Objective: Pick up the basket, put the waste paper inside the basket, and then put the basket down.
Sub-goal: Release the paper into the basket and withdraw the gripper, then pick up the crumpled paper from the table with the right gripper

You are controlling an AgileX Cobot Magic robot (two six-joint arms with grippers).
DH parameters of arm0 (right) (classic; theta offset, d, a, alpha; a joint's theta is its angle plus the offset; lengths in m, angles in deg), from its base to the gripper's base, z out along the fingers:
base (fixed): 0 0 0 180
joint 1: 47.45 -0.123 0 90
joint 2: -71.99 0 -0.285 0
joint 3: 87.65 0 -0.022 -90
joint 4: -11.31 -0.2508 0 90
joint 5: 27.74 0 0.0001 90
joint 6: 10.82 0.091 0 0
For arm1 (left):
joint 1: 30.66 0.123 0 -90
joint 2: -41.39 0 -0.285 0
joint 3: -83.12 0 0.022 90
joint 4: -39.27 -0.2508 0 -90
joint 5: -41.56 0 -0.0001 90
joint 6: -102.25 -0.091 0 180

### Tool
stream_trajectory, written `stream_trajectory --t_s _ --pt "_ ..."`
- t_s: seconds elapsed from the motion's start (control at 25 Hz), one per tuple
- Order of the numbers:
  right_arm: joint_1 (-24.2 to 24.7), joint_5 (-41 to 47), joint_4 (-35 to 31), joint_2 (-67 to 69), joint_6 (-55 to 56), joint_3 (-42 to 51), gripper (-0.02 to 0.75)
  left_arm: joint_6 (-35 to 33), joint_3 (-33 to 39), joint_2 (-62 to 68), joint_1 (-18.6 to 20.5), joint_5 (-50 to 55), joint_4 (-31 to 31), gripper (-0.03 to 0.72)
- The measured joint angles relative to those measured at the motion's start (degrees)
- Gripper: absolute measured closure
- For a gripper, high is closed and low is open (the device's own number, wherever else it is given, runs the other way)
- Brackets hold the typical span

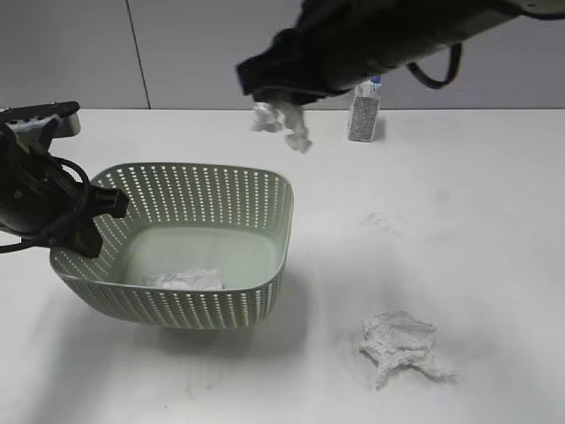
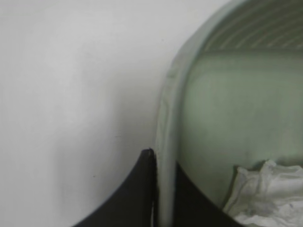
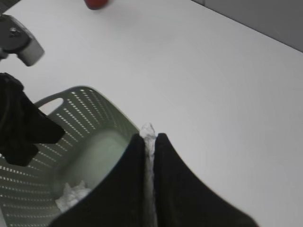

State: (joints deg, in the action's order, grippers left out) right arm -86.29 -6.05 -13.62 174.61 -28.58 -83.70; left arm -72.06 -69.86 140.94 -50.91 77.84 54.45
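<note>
The pale green basket (image 1: 221, 190) is held tilted above the table by my left gripper (image 1: 93, 216), which is shut on its left rim (image 2: 165, 142). One waste paper wad (image 1: 187, 280) lies inside it, also in the left wrist view (image 2: 267, 191) and the right wrist view (image 3: 71, 194). My right gripper (image 1: 282, 97) is shut on a second wad (image 1: 284, 119) and holds it in the air above the basket's far right corner; the paper sticks out between the fingers (image 3: 148, 135). A third wad (image 1: 399, 343) lies on the table to the right of the basket.
An upright white-grey carton (image 1: 364, 113) stands at the back of the table right of centre. A red object (image 3: 96, 3) sits on the table at the top left of the right wrist view. A faint smudge (image 1: 381, 218) marks the table right of the basket.
</note>
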Motion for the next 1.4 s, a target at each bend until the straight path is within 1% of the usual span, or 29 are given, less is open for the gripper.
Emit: stream_trajectory --t_s 0.08,0.16,0.2,0.24,0.28,0.32,0.4,0.44,0.48,0.52,0.6,0.72,0.88,1.0,1.08,1.16,1.28,1.4 --pt "-2.65 -2.17 -0.07 1.7 0.0 -0.71 0.697 0.0 0.0 0.0 0.0 0.0 0.0 0.685" --pt "-4.53 -2.32 -0.12 4.33 -0.06 -0.95 0.687 0.0 0.0 0.0 0.0 0.0 0.05 0.685" --pt "-5.05 -2.2 -0.12 5.47 -0.06 -0.95 0.667 0.0 0.0 0.0 0.0 0.0 0.05 0.685" --pt "-5.42 -1.91 -0.12 6.8 -0.06 -0.95 0.626 0.0 0.0 0.0 0.0 0.0 0.05 0.685" --pt "-5.57 -1.54 -0.12 7.95 -0.06 -0.95 0.575 0.0 0.0 0.0 0.0 0.0 0.05 0.685" --pt "-5.69 -1.02 -0.12 8.82 -0.06 -0.95 0.494 0.0 0.0 0.0 0.0 0.0 0.05 0.685" --pt "-5.76 -0.33 -0.17 9.43 -0.06 -0.95 0.305 0.0 0.0 0.0 0.0 0.0 0.05 0.685" --pt "-5.76 -0.28 -0.17 9.43 -0.06 -1.06 0.232 0.0 0.0 0.0 0.0 0.0 0.05 0.685" --pt "-5.76 0.02 -0.08 9.35 -0.06 -1.53 0.161 0.0 0.0 0.0 0.0 0.0 0.05 0.685" --pt "-5.68 0.71 0.24 9.23 -0.06 -2.04 0.12 0.0 0.0 0.0 0.0 -0.02 0.05 0.685" --pt "-5.03 3.3 2.63 8.42 0.91 -3.75 0.102 0.0 0.0 0.0 0.0 -0.02 0.05 0.685" --pt "-3.01 10.86 8.76 6.13 6.09 -6.87 0.111 0.0 0.0 0.0 0.0 -0.02 0.05 0.685" --pt "2.75 21.99 13.03 2.33 8.72 -7.69 0.137 0.0 0.0 0.0 0.0 -0.02 0.05 0.685" --pt "6.91 25.78 14.32 -0.7 8.72 -3.85 0.145 0.0 0.0 0.0 0.0 -0.02 0.05 0.685" --pt "7.75 25.66 14.48 -2.33 8.61 1.1 0.147 0.0 0.0 0.0 0.0 -0.02 0.05 0.685" --pt "7.84 23.53 13.63 -2.93 8.4 7.88 0.147 0.0 0.0 0.0 0.0 -0.02 0.05 0.685" --pt "7.84 15.74 10.16 -2.3 7.01 18.19 0.147 0.0 0.0 0.0 0.0 -0.07 0.05 0.685" --pt "7.84 9.25 9.23 -0.08 6.47 25.84 0.147 0.0 0.0 0.0 0.0 -0.12 0.05 0.685"
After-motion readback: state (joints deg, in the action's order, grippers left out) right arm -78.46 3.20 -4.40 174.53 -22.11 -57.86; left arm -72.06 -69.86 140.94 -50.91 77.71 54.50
